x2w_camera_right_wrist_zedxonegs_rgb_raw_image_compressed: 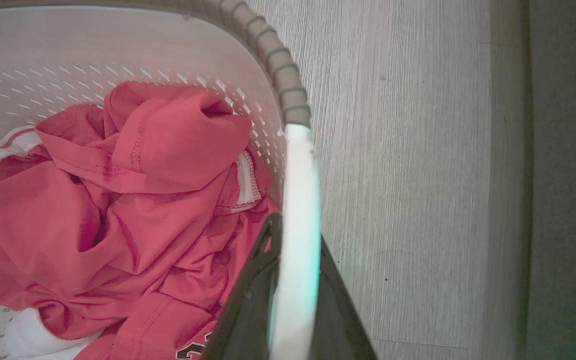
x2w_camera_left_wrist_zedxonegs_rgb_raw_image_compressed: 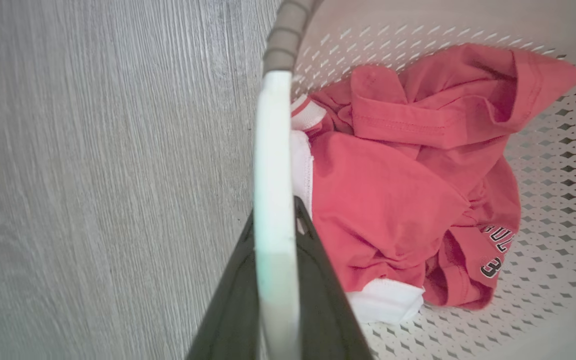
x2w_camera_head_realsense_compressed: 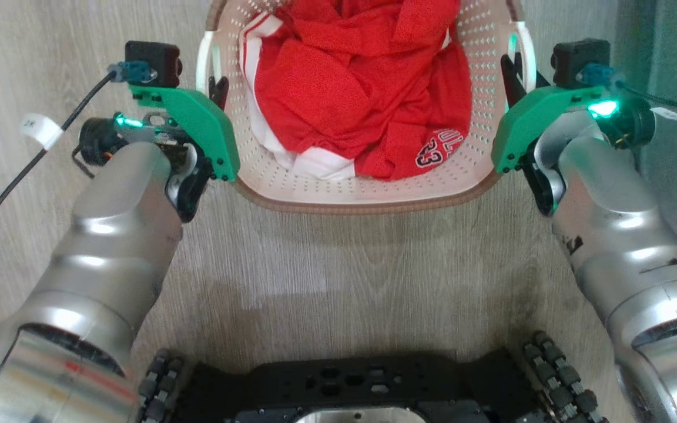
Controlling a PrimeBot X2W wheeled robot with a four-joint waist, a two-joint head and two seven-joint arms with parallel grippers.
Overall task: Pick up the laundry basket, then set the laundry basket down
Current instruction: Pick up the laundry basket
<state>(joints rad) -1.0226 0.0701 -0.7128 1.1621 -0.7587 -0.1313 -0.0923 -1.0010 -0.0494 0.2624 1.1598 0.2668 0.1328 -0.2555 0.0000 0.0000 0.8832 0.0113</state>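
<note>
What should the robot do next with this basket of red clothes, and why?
Probably lift both arms straight up together: the left gripper and right gripper each clamp a white side handle of the laundry basket, which seems to rest on the floor.

The laundry basket (x2w_camera_head_realsense_compressed: pixel 368 197) runs off the head view's top edge at its far end. A red garment (x2w_camera_head_realsense_compressed: pixel 362 88) hides most of its floor, and folds break up the garment's lettering. Green brackets (x2w_camera_head_realsense_compressed: pixel 203 126) cover much of the left pincer (x2w_camera_head_realsense_compressed: pixel 218 89) and the right pincer (x2w_camera_head_realsense_compressed: pixel 512 69).
</note>
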